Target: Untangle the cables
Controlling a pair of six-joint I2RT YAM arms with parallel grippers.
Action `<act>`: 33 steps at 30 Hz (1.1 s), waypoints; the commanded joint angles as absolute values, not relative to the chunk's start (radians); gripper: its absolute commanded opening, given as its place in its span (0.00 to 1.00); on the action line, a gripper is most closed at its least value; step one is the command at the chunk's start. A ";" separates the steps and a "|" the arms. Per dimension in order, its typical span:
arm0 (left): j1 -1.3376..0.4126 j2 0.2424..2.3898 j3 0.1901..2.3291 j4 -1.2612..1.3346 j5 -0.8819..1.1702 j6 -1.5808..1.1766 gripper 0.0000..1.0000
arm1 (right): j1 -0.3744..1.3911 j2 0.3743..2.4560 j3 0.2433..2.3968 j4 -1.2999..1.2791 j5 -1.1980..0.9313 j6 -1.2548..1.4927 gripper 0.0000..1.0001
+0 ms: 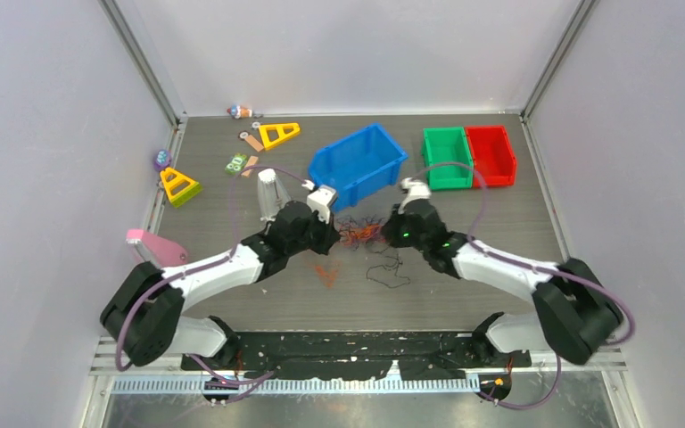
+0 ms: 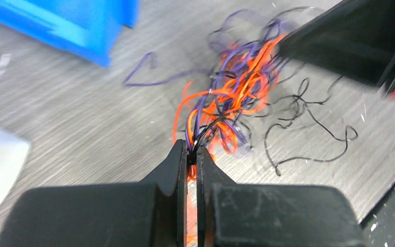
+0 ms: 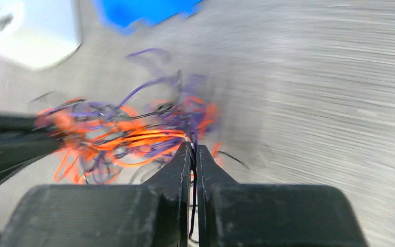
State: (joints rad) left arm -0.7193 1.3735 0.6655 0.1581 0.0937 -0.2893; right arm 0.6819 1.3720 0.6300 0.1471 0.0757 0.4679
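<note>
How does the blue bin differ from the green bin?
The blue bin is larger; the green bin is smaller. The blue bin sits turned at an angle, the green bin straight. The blue bin stands by itself, while the green bin sits right beside a red bin. Both are open-topped bins.

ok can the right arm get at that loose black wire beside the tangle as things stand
Probably not yet. The right gripper is shut on the tangle. The loose black wire lies close by with nothing over it, so the gripper would need to let go first.
</note>
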 commanded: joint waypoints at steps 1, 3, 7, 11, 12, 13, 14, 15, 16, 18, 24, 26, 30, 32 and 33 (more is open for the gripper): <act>-0.698 1.241 0.595 0.087 -0.223 -0.310 0.00 | 0.481 1.161 0.525 -0.102 0.520 0.631 0.05; -0.696 1.204 0.581 0.068 -0.335 -0.327 0.00 | 0.412 1.047 0.484 -0.170 0.586 0.672 0.05; -0.697 1.139 0.544 0.065 -0.446 -0.345 0.00 | 0.348 0.821 0.437 -0.281 0.763 0.677 0.05; -0.697 1.085 0.510 0.070 -0.526 -0.362 0.00 | 0.325 0.657 0.442 -0.403 0.948 0.732 0.05; -0.698 1.074 0.505 0.072 -0.539 -0.366 0.00 | 0.324 0.624 0.451 -0.418 0.965 0.744 0.05; -0.698 1.067 0.499 0.081 -0.539 -0.362 0.00 | 0.321 0.611 0.452 -0.384 0.935 0.699 0.05; -0.699 1.061 0.490 0.103 -0.505 -0.349 0.00 | 0.320 0.595 0.449 -0.339 0.876 0.574 0.05; -0.698 1.060 0.483 0.131 -0.446 -0.328 0.00 | 0.319 0.593 0.451 -0.269 0.730 0.518 0.05; -0.699 1.060 0.478 0.161 -0.371 -0.306 0.00 | 0.319 0.593 0.458 -0.252 0.649 0.451 0.05; -0.700 1.069 0.473 0.215 -0.237 -0.279 0.00 | 0.319 0.599 0.476 -0.206 0.411 0.374 0.05; -0.713 1.113 0.481 0.305 0.077 -0.223 0.53 | 0.320 0.644 0.526 -0.045 -0.222 0.291 0.05; -0.735 1.112 0.471 0.349 0.136 -0.208 0.72 | 0.321 0.685 0.562 -0.029 -0.385 0.296 0.05; -0.748 1.135 0.468 0.441 0.294 -0.203 0.78 | 0.332 0.770 0.618 -0.028 -0.520 0.315 0.05; -0.752 1.157 0.474 0.476 0.358 -0.208 0.79 | 0.347 0.800 0.623 -0.010 -0.542 0.332 0.05; -0.754 1.167 0.478 0.489 0.376 -0.211 0.79 | 0.355 0.816 0.623 -0.008 -0.546 0.338 0.05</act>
